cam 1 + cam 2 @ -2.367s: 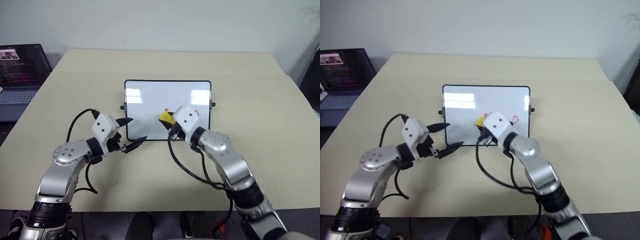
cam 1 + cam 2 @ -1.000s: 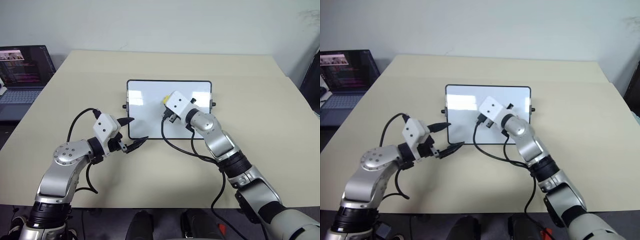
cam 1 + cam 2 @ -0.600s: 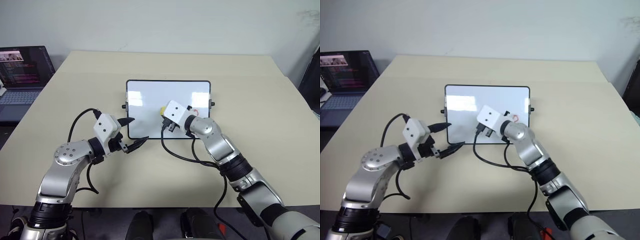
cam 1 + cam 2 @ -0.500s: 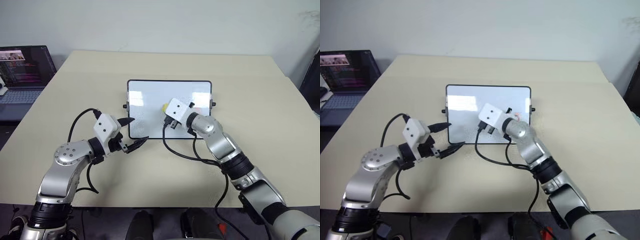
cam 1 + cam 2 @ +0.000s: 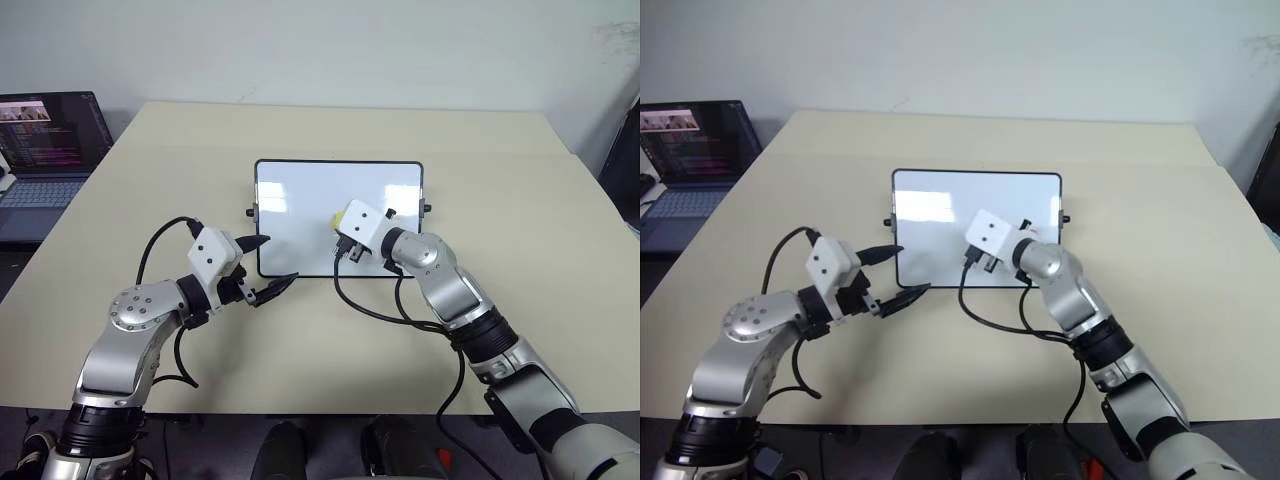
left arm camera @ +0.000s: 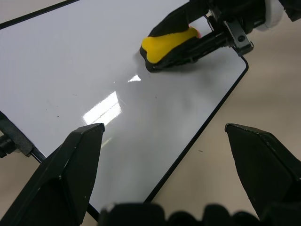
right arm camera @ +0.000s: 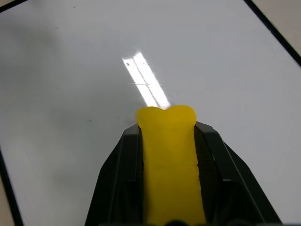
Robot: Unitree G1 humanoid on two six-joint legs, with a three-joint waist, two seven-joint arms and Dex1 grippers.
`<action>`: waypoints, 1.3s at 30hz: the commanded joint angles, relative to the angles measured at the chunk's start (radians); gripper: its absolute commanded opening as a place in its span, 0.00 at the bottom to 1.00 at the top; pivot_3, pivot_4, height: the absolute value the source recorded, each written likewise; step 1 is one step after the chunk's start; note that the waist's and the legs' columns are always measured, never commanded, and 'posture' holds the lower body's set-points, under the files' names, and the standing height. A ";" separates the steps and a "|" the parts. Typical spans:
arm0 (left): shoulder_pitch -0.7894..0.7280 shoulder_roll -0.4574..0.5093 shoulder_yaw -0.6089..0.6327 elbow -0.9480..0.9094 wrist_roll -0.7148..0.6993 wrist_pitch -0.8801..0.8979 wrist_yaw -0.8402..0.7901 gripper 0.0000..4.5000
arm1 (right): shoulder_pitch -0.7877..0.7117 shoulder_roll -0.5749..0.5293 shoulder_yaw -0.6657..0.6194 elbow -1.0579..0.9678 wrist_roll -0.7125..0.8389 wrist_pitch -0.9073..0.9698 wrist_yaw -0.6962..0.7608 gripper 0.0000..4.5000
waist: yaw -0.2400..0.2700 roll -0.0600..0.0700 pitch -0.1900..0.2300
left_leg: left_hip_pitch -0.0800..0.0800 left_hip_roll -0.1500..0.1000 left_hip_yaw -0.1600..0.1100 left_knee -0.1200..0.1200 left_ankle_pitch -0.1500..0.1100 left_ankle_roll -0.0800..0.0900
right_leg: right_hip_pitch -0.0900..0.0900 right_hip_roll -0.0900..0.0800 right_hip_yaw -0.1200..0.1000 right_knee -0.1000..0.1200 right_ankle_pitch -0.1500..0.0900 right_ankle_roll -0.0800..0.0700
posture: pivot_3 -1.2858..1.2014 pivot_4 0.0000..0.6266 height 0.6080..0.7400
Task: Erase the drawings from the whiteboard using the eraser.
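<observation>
The whiteboard [image 5: 300, 200] lies flat on the beige table, black-framed with small knobs at its sides. My right gripper [image 5: 338, 226] is over the board's near right part, shut on the yellow eraser [image 7: 168, 155]. The eraser's tip [image 6: 167, 42] rests against the white surface. The drawings are hidden behind my right hand, apart from a speck of red [image 6: 198, 34] beside the eraser. My left gripper [image 5: 272, 262] is open at the board's near left corner, one fingertip over the frame, holding nothing.
An open laptop [image 5: 45, 150] sits at the table's far left edge. Black cables loop from both wrists onto the table [image 5: 380, 310]. The table [image 5: 520, 230] is bare to the right of the board and beyond it.
My right gripper has slid the eraser back and forth over the board. The left arm has kept still.
</observation>
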 commanded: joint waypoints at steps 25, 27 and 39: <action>-0.032 -0.001 -0.003 -0.019 -0.012 -0.004 -0.018 1.00 | 0.051 0.027 -0.081 -0.091 0.050 0.033 -0.007 0.25 | -0.002 0.000 0.000 | 0.001 0.000 0.001 -0.001 0.000 0.000 | 0.000 0.000 0.001 -0.001 0.000 0.000 | 0.52 0.24 1.00; -0.038 -0.002 -0.004 -0.018 -0.013 -0.003 -0.020 1.00 | 0.069 0.033 -0.127 -0.152 0.099 0.055 0.002 0.25 | -0.002 0.000 0.001 | 0.000 0.000 0.000 -0.001 0.000 0.000 | -0.001 0.000 0.000 -0.001 0.000 0.000 | 0.52 0.24 1.00; -0.105 -0.017 -0.059 -0.012 -0.011 -0.026 -0.072 1.00 | 0.439 -0.060 -0.186 -0.577 0.203 0.163 0.021 0.25 | 0.000 0.001 0.001 | -0.004 0.000 0.000 -0.002 0.000 0.000 | -0.001 0.000 0.000 -0.005 -0.001 0.001 | 0.52 0.24 1.00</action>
